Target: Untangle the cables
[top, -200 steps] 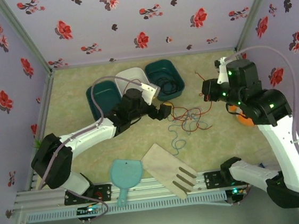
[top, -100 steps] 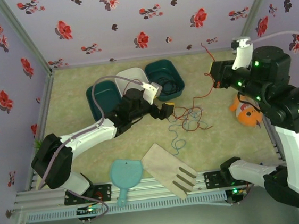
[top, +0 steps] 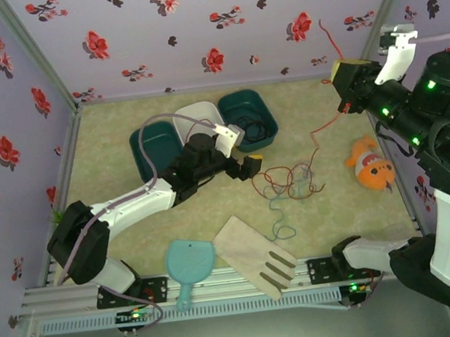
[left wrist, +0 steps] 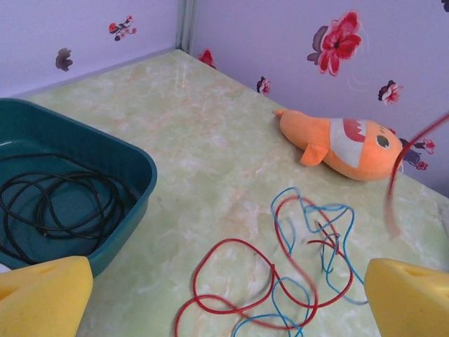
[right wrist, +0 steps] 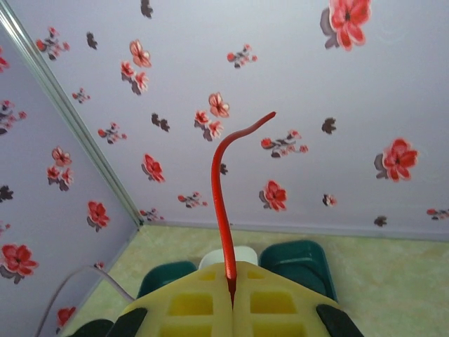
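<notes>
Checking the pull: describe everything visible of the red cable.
The red cable is a thin, glossy wire. The shut right gripper pinches it near one end, high up, its short tip curving upward. From there it slopes down to the table, where its loops lie tangled with the teal-blue cable.

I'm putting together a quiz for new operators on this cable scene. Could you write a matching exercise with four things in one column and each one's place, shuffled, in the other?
1. red cable
2. black cable
3. blue cable
4. plush fish

A. coiled inside the teal bin
B. alone on the table, apart from the cables
C. pinched near one end in the right gripper, held high
D. on the table, looped through the red one

Pairs: 1-C, 2-A, 3-D, 4-B
</notes>
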`<state>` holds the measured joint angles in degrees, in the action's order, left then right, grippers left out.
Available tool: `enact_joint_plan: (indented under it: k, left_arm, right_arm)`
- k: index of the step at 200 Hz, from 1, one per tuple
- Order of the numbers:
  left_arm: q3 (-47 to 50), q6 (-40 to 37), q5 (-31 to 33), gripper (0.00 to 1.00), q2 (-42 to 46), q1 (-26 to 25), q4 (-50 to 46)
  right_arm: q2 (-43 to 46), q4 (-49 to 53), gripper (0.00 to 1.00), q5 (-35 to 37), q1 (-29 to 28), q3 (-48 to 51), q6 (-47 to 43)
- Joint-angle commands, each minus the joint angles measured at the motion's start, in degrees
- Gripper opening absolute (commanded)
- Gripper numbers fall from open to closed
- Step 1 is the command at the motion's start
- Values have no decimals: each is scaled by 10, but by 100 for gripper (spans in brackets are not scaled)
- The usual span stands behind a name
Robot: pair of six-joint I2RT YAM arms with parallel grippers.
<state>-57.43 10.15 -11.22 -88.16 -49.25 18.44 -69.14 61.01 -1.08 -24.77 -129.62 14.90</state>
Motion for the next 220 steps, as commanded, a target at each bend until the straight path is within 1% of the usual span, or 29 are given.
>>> enact_joint_plan:
  k: [1,24,54,72,105,148,168,198,220]
  left_arm:
    - [0,-29,-37,100,1,-4,40]
    - [-17,-37,-72,96,-18,-6,47]
    - [-28,-33,-67,96,-26,-11,45]
    - [-18,-30,-46,100,-18,-11,54]
    - [16,-27,31,100,19,-11,65]
    - [67,-15,184,100,82,-9,59]
    - [71,4,245,100,111,0,17]
    - [67,41,295,100,139,22,-53]
    - [76,71,303,100,162,40,-83]
  right_arm:
    - [-16,-33,0,5,-4,-38,-17]
    - [-37,-43,0,20,-4,-66,-20]
    - [-53,-66,0,26,-4,-77,-17]
    - [-63,-80,0,24,-4,-66,-14]
    - [-91,-127,0,-11,-4,-36,9]
    - [-154,-186,0,-40,-4,-49,25]
    - [-184,-215,0,-52,-4,-55,36]
    - [-236,-247,0,-75,-4,-79,55]
    - [-277,-267,0,-96,-5,-99,70]
